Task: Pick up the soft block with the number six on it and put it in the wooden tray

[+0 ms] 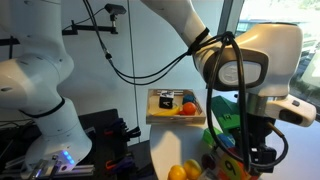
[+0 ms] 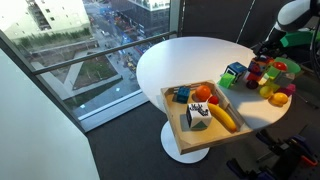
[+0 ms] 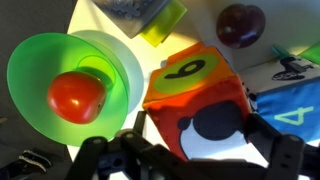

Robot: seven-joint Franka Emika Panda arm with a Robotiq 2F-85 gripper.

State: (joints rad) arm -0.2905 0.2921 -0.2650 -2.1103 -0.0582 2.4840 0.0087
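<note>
Gripper (image 3: 190, 158) is spread wide, with a finger on either side of the soft block with the number six (image 3: 195, 95) and no visible contact, so this reads as pre-grasp alignment. The block sits in the toy cluster on the counter (image 2: 170, 60), just beside a green bowl (image 3: 30, 70) and a blue block (image 3: 295, 112), hence the top-down approach. The wooden tray (image 2: 173, 120) is well apart and part-filled, so pick a free corner.

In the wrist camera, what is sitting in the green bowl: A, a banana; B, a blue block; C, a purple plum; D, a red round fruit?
D: a red round fruit lies in the green bowl, beside the soft block with the number six.
</note>
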